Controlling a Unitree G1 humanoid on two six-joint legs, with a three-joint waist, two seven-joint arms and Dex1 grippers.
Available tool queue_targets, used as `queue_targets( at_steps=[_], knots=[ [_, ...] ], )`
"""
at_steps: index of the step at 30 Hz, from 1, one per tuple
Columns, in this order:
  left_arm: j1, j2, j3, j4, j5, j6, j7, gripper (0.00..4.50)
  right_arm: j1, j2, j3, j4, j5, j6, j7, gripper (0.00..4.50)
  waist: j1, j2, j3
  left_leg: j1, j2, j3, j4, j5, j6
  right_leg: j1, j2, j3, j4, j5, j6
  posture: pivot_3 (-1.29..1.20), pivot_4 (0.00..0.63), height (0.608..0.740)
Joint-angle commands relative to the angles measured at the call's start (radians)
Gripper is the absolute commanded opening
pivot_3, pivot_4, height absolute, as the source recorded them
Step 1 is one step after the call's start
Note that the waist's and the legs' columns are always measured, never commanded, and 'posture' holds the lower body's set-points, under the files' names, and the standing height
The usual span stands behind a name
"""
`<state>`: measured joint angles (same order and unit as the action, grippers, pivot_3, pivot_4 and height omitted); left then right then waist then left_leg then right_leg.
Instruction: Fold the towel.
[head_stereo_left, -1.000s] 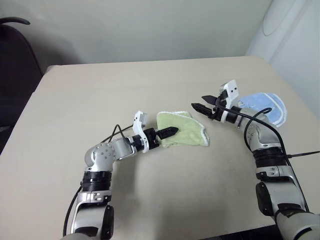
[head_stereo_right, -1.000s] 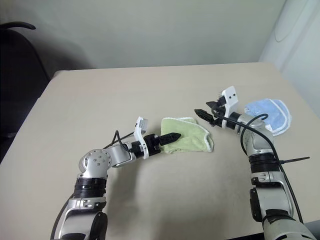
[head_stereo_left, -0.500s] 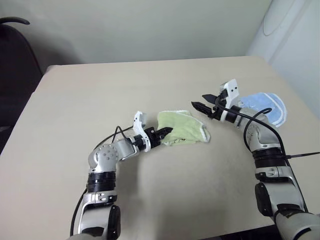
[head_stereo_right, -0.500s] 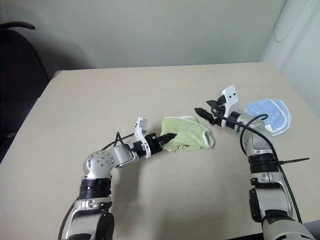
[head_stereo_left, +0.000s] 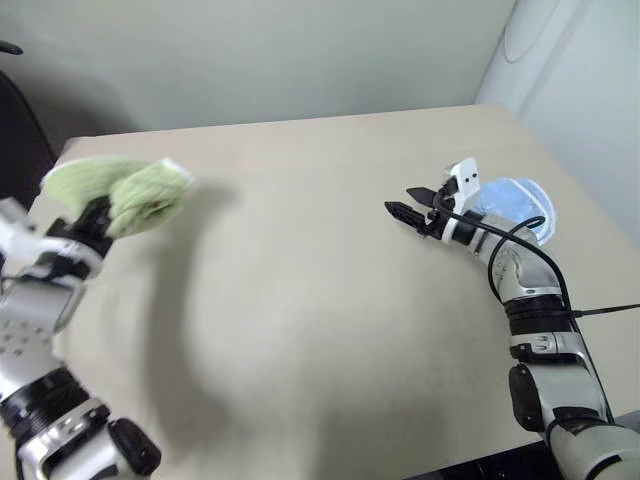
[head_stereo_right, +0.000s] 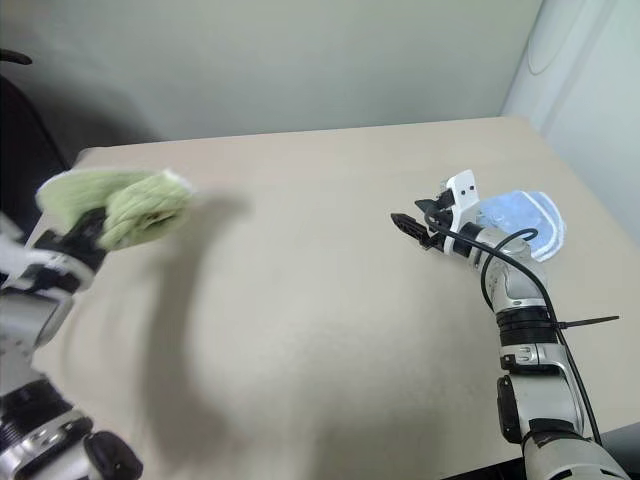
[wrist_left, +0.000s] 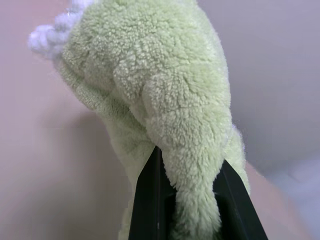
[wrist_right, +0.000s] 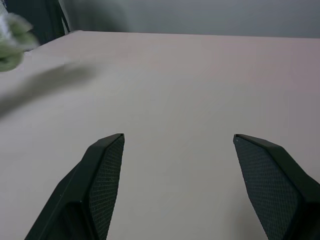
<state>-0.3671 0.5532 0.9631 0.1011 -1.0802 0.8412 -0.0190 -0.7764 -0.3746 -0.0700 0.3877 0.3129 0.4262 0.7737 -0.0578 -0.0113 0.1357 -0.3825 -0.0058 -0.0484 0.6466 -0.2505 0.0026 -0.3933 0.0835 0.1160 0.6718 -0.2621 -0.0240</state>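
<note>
1 second ago flat mid-table, the green terry towel (head_stereo_left: 115, 195) now hangs bunched in the clamped left gripper (wrist_left: 192, 200), folding undone; right gripper (head_stereo_left: 404, 203) waits open, empty

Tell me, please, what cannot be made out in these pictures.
- Towel: bunched and motion-blurred in both eye views; its folds and dark mark cannot be read.
- Left claw: left wrist view shows the fingers buried in terry.
- Blue cloth: partly behind the right claw and its wrist.
</note>
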Motion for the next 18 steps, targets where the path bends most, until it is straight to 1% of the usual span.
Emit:
queue_targets(
  at_steps=[1,7,11,13,18],
  knots=[
    [0.061,-0.030,0.065,0.011,-0.020,-0.046,0.046,0.01,-0.035,0.011,-0.001,0.004,0.015,-0.028,0.023,3.68,0.006,0.000,0.000,0.000,0.000,0.000,0.000,0.000,0.000,0.000,0.000,0.000,0.000,0.000,-0.001,0.00,0.150,0.740],
    [0.128,-0.155,0.092,-0.023,-0.075,-0.097,0.104,0.01,-0.062,0.022,0.012,0.055,0.000,-0.058,0.041,3.68,0.023,-0.002,0.000,0.000,0.000,-0.002,0.002,-0.001,0.002,0.002,0.000,-0.002,0.000,0.005,-0.002,0.00,0.150,0.740],
    [0.151,-0.207,0.115,-0.075,-0.161,-0.144,0.102,1.29,-0.062,0.025,0.015,0.067,0.001,-0.068,0.046,3.68,0.019,-0.002,0.000,0.000,0.000,-0.001,0.002,-0.001,0.002,0.003,0.000,-0.001,-0.002,0.006,-0.002,0.00,0.150,0.740],
    [0.168,-0.210,0.117,-0.091,-0.192,-0.157,0.100,1.95,-0.051,0.028,0.018,0.064,0.002,-0.072,0.048,3.68,0.017,-0.002,0.000,0.000,0.000,-0.001,0.001,0.000,0.002,0.003,0.000,-0.001,-0.003,0.005,-0.002,0.00,0.150,0.740],
    [0.232,-0.185,0.103,-0.102,-0.227,-0.162,0.114,3.77,-0.046,0.032,0.015,0.064,0.005,-0.076,0.046,3.68,0.007,-0.002,0.000,0.000,0.000,-0.001,0.000,0.000,0.002,0.003,0.000,-0.001,-0.005,0.005,-0.002,0.00,0.150,0.740]
  ],
)
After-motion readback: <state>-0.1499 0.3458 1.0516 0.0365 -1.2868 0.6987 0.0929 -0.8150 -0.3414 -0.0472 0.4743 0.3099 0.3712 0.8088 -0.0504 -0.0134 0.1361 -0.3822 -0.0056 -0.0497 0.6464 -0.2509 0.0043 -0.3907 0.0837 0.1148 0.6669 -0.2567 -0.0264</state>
